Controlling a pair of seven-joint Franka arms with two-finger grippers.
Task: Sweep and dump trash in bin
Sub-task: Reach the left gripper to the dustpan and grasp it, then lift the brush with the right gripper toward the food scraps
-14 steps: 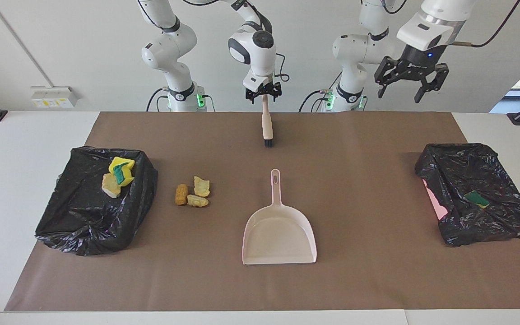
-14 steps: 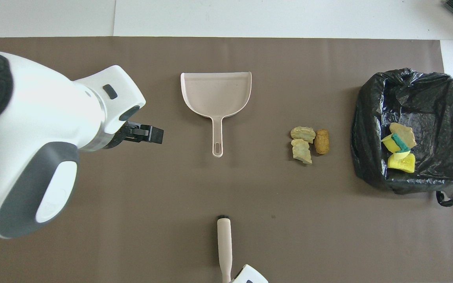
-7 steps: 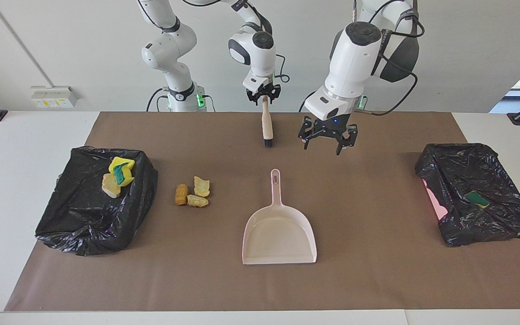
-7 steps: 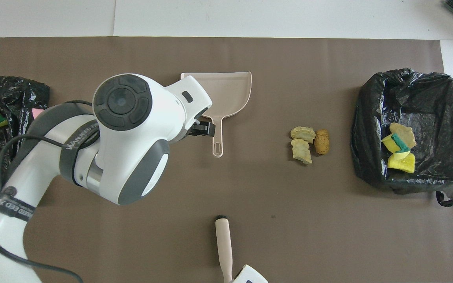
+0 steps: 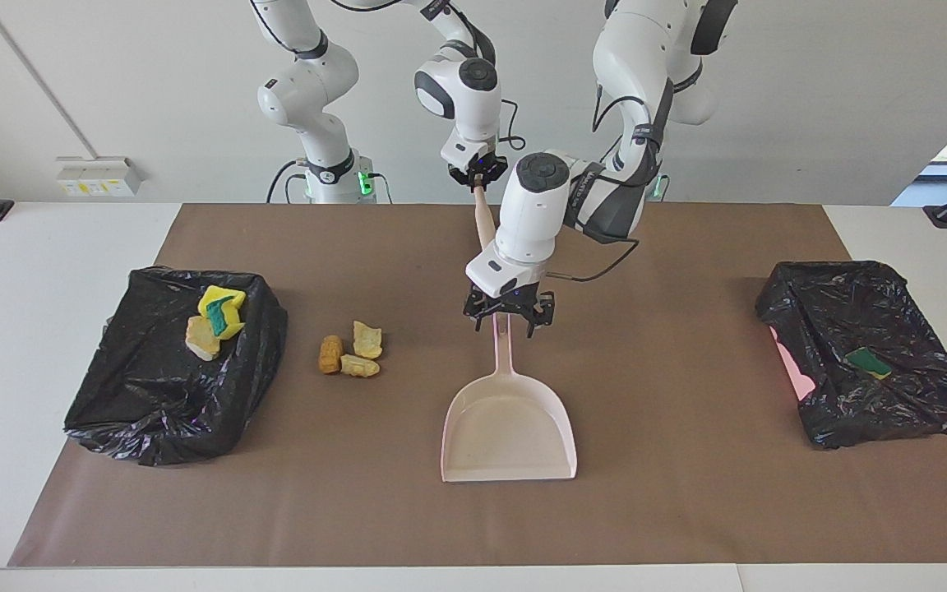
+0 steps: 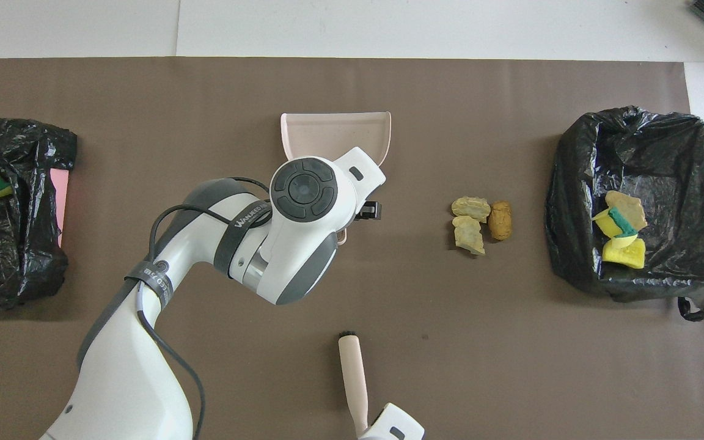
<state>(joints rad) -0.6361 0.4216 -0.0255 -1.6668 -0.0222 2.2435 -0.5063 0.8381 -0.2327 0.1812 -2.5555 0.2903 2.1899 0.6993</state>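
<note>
Three loose trash chunks (image 5: 350,350) (image 6: 480,223), tan and orange-brown, lie on the brown mat beside the black-bagged bin (image 5: 153,403) (image 6: 663,159) at the right arm's end. That bin holds yellow sponges (image 5: 221,310) and a tan chunk. The pale pink dustpan (image 5: 509,427) (image 6: 333,131) lies mid-mat. My left gripper (image 5: 509,319) is open, low over the end of the dustpan's handle, a finger on each side. My right gripper (image 5: 480,174) is shut on the handle of the beige brush (image 5: 483,222) (image 6: 352,373). The left hand hides its bristles in the facing view.
A second black-bagged bin (image 5: 893,395) (image 6: 10,244) stands at the left arm's end of the mat, holding a green-faced sponge (image 5: 868,363). A pink patch (image 5: 790,362) shows at its side. The left arm (image 6: 291,244) covers the dustpan's handle in the overhead view.
My left arm swung from high over the open mat down to the dustpan's handle. My right gripper closed on the brush handle.
</note>
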